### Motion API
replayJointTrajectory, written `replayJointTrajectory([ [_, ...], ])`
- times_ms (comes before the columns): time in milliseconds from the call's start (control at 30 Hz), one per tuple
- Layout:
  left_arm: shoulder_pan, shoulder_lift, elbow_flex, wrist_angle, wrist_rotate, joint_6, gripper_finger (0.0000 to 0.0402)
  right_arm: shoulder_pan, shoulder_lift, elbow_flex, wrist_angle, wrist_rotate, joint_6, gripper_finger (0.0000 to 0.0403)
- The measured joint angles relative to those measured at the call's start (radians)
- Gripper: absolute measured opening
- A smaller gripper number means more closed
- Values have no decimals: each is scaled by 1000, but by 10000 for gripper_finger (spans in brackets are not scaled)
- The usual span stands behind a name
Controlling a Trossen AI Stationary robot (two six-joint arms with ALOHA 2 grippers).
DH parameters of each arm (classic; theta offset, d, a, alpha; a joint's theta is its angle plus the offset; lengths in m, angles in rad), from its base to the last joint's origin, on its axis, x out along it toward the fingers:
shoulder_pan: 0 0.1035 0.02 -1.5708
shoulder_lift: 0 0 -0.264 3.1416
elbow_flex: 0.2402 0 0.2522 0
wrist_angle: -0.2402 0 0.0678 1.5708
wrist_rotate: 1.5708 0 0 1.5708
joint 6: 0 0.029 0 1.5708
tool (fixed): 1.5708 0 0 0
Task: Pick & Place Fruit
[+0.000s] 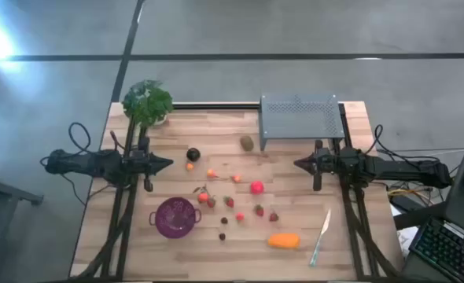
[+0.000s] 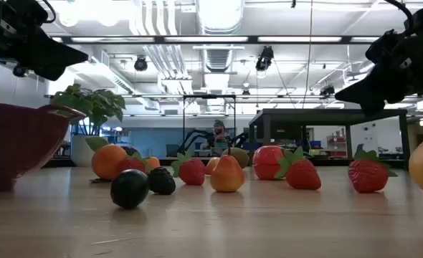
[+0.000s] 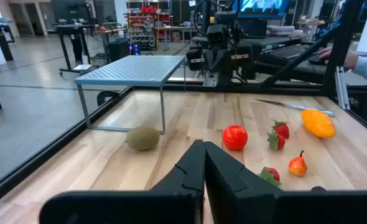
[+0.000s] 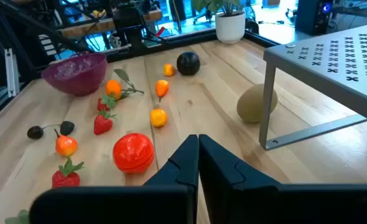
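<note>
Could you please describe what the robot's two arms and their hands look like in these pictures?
Both arms are black, slim and jointed, with black cables looping from their outer ends. The left hand and the right hand each taper to a wedge of two matte black fingers. No markings are visible.

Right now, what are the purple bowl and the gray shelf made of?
The bowl looks like opaque purple plastic, glossy with light glinting inside. The shelf looks like painted metal: a thin flat sheet punched with small holes, on slim legs. I can't be sure of either.
</note>
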Motion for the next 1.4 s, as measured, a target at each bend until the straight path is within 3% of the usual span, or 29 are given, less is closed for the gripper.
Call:
replayJointTrajectory([
  [1200, 0, 0, 0, 0, 0, 0, 7, -2, 0, 0, 8, 3, -4, 8],
  [1400, 0, 0, 0, 0, 0, 0, 7, -2, 0, 0, 86, 2, -5, 9],
])
